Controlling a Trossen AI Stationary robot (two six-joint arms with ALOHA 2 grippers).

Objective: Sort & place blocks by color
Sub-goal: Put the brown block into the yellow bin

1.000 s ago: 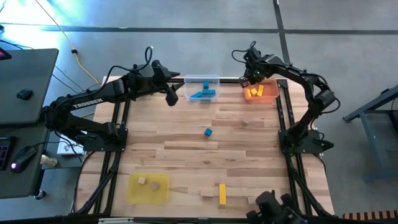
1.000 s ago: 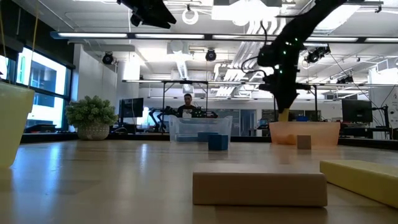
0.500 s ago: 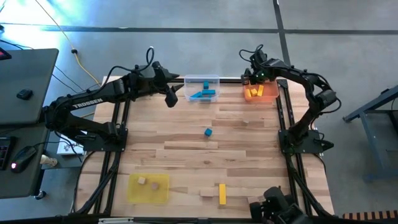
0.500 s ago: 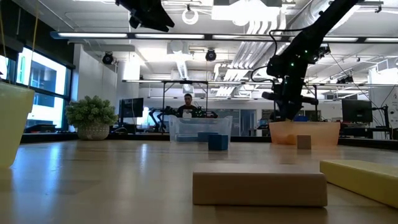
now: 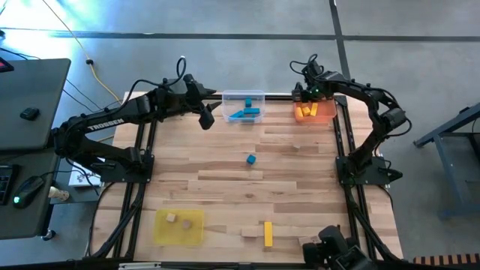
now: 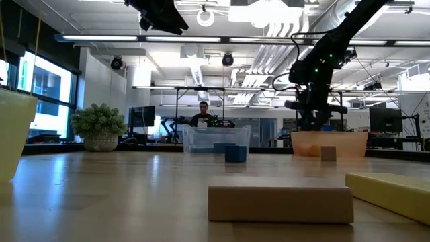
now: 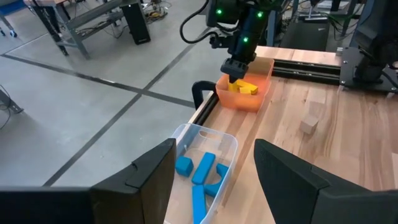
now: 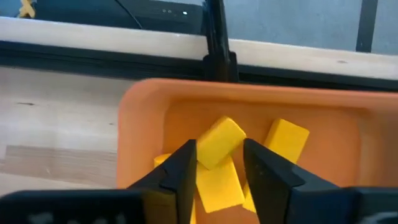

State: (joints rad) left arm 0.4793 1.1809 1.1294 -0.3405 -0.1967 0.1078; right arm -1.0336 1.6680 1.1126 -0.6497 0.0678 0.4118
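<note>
High view: right claw [image 5: 301, 96] at upper right of frame over orange tray [image 5: 325, 116], fingers parted, empty, yellow blocks [image 8: 219, 163] below. Left claw [image 5: 207, 118] hanging parted, holding nothing, just left of clear tray [image 5: 244, 95] with blue blocks [image 5: 245, 113]. Remaining on desk [image 5: 225, 165]: blue cube [image 5: 250, 158] at centre, small wood cube in front of orange tray, yellow bar [image 5: 268, 233] and two wood blocks [image 5: 249, 232] at bottom. Roughly two-thirds sorted.
</note>
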